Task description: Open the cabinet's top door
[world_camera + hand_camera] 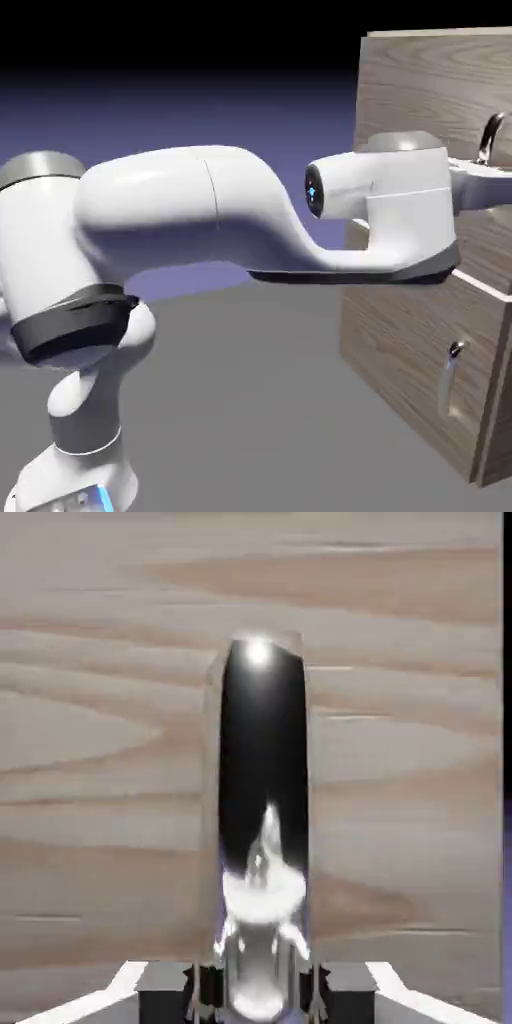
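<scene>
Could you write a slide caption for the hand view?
Gripper closed on the shiny curved handle of a wood-grain door.

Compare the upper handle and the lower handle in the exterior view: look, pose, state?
The upper handle has a dark, shiny curve at its top; the lower handle looks mostly pale, with only its top dark. The jaws are closed on the upper handle; nothing touches the lower handle. The arm's hand partly hides the upper handle, while the lower handle shows fully. Both stand upright on wood-grain panels.

The top door (pixel 110 742) blocks any way forward, its handle (pixel 262 732) filling the space between the gripper's (pixel 259 992) 2 fingertips
</scene>
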Controlling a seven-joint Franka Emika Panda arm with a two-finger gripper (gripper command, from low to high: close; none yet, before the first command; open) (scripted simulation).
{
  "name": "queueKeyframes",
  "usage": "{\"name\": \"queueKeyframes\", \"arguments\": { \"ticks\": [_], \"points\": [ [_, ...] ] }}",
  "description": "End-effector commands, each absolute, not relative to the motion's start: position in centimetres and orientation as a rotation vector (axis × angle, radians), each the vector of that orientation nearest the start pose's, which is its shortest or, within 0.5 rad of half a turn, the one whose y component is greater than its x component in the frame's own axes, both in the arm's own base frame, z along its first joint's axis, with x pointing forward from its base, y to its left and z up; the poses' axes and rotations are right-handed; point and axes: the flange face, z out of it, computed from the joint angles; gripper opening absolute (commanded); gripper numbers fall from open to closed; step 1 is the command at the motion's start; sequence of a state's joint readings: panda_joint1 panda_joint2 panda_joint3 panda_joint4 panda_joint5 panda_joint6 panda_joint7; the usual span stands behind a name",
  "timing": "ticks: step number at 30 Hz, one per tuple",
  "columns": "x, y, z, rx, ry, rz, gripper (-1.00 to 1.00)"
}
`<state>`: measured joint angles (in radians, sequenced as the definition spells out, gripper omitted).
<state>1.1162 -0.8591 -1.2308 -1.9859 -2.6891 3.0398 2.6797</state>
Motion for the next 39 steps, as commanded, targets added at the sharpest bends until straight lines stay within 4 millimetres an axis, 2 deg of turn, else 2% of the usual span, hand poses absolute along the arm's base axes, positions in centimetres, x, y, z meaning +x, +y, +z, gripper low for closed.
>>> {"name": "queueKeyframes", "arguments": {
  "ticks": [1,9,16,28,39],
  "points": [
    [46.4,-17.9,57.7,-1.757,0.768,-1.786,-1.0],
    [41.3,-15.4,57.7,-1.741,0.908,-1.873,-1.0],
    [36.6,-12.2,57.7,-1.718,1.05,-1.957,-1.0],
    [29.1,-4.4,57.7,-1.651,1.332,-2.109,-1.0],
    [24.5,3.4,57.7,-1.57,1.574,-2.223,-1.0]
  ]
}}
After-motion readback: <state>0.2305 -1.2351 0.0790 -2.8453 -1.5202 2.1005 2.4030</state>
